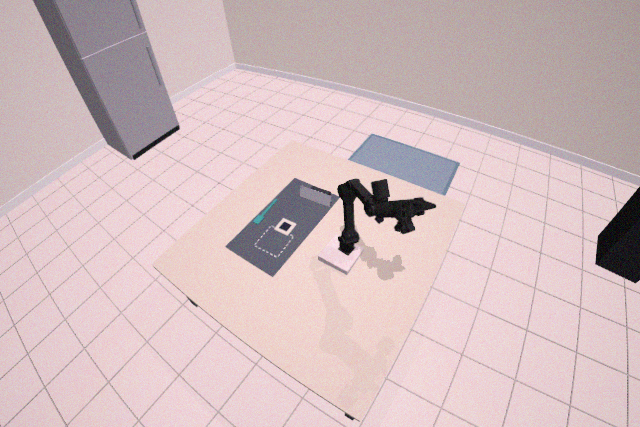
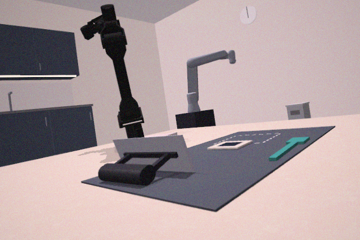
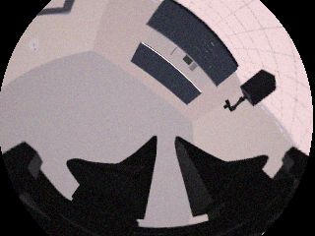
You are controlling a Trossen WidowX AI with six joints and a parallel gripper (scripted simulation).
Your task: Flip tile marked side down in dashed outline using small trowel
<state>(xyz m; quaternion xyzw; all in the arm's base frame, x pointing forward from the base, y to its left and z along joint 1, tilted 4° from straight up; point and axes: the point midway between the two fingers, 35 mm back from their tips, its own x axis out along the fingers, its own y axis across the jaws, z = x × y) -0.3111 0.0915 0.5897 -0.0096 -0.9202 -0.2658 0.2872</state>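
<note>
The white tile (image 1: pixel 284 226) (image 2: pixel 229 144) lies flat on the dark mat (image 1: pixel 305 213) (image 2: pixel 217 179) with its dark square mark facing up, just outside the far edge of the dashed outline (image 1: pixel 261 235). The small teal T-shaped trowel (image 1: pixel 266 211) (image 2: pixel 287 148) lies on the mat by its left edge. My gripper (image 1: pixel 431 205) (image 2: pixel 84 31) (image 3: pixel 165 140) is high in the air on the far side of the arm's base, pointing away from the mat. Its fingers stand close together with nothing between them.
A larger tool with a grey blade (image 1: pixel 316 195) (image 2: pixel 151 144) and a black roller handle (image 2: pixel 125 173) rests at the mat's far end. The arm's white base (image 1: pixel 339 259) stands beside the mat. A second grey arm (image 2: pixel 192 86) stands on a black pedestal (image 1: pixel 620 241) off the table.
</note>
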